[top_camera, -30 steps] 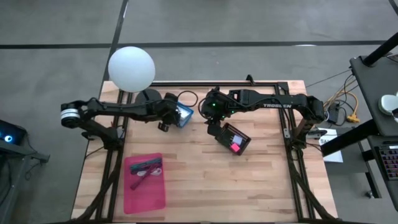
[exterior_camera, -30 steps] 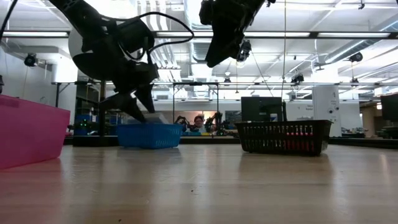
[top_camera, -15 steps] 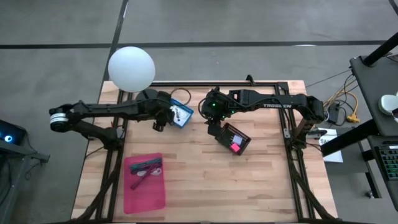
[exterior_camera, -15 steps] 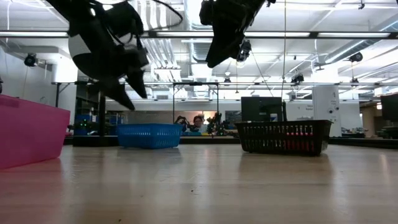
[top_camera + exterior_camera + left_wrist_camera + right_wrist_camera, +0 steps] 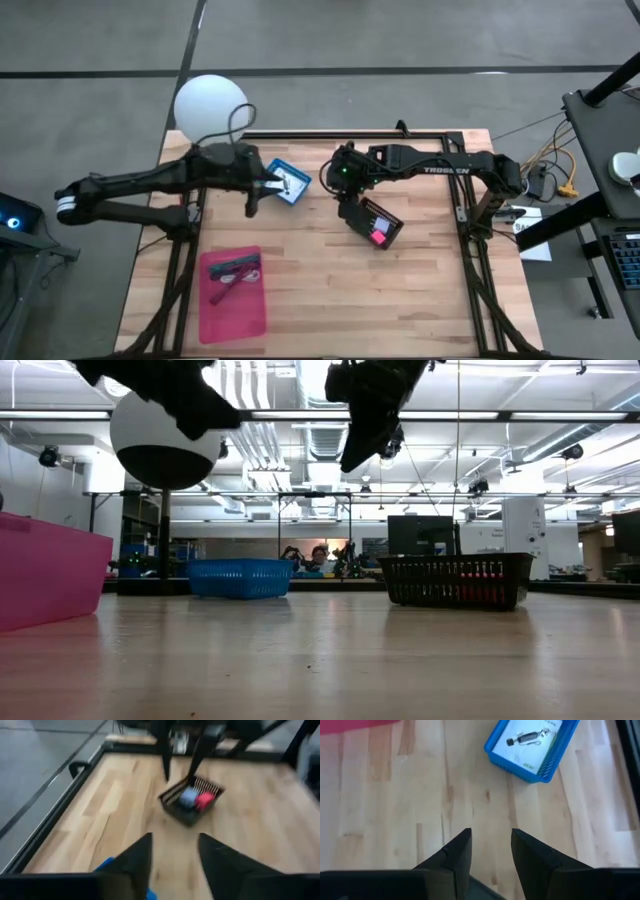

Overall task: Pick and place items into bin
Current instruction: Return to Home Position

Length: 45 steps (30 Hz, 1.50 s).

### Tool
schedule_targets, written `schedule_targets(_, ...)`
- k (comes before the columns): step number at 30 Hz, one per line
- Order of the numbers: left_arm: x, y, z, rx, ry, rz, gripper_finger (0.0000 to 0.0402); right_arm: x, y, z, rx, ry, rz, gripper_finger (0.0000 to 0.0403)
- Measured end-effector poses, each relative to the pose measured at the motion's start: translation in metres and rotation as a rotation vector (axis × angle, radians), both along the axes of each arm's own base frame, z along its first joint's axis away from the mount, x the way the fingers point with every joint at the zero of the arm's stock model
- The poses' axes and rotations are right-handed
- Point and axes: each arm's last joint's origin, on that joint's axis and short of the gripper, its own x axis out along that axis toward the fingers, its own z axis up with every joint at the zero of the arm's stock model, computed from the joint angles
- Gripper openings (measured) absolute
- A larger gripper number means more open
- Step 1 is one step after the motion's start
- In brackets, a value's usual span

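A blue basket (image 5: 289, 182) at the table's far side holds a white card with black marks (image 5: 531, 742). To its right, a black basket (image 5: 376, 223) holds a pale-blue cube (image 5: 189, 797) and a pink one (image 5: 204, 800). A pink bin (image 5: 233, 291) at the near left holds purple and magenta pens (image 5: 232, 272). My left gripper (image 5: 175, 840) is open and empty, raised just left of the blue basket (image 5: 256, 195). My right gripper (image 5: 490, 834) is open and empty, held high between the two baskets (image 5: 345, 205).
A white globe lamp (image 5: 211, 108) stands at the far left corner, behind my left arm. A black frame rail (image 5: 440, 135) runs along the table's far edge. Bare wood (image 5: 340, 290) lies between the pink bin and the near right.
My left gripper has risen from the blue basket's rim and rolled about its own line. The blue basket, once partly under it, now shows almost whole with the card inside. My right gripper has kept still.
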Motion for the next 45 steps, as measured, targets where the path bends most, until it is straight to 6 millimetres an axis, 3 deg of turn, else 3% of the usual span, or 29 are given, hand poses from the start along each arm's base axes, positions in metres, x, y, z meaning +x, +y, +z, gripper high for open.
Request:
schedule_targets(5, -0.021, -0.013, 0.017, -0.039, -0.109, -0.03, 0.003, 0.002, -0.001, 0.002, -0.026, -0.026, 0.029, 0.0114)
schedule_targets(7, -0.029, -0.018, 0.021, -0.041, -0.132, -0.042, 0.001, 0.003, -0.001, 0.003, -0.033, -0.042, 0.037, 0.0108)
schedule_targets(12, -0.052, -0.024, 0.02, -0.058, -0.186, -0.005, 0.0003, 0.006, -0.001, 0.005, -0.041, -0.082, 0.042, 0.0092)
schedule_targets(19, -0.073, -0.029, -0.01, -0.121, -0.259, 0.021, 0.0, 0.009, -0.002, 0.007, -0.058, -0.12, 0.06, 0.0072)
schedule_targets(26, -0.095, -0.039, -0.03, -0.134, -0.528, -0.09, 0.0, 0.01, -0.003, 0.008, -0.061, -0.128, 0.059, 0.0063)
schedule_targets(32, -0.109, -0.039, -0.056, -0.195, -0.578, -0.007, 0.0, 0.012, -0.003, 0.01, -0.067, -0.159, 0.059, 0.0062)
schedule_targets(37, -0.117, -0.04, -0.062, -0.216, -0.591, 0.02, 0.0, 0.014, -0.003, 0.011, -0.063, -0.188, 0.068, 0.0059)
schedule_targets(40, -0.115, -0.04, -0.072, -0.253, -0.512, 0.036, 0.0, 0.018, -0.003, 0.016, 0.058, -0.288, 0.101, 0.0059)
schedule_targets(45, -0.116, -0.04, -0.063, -0.195, -0.605, 0.013, 0.0, 0.026, 0.001, 0.032, 0.14, -0.557, 0.143, 0.0059)
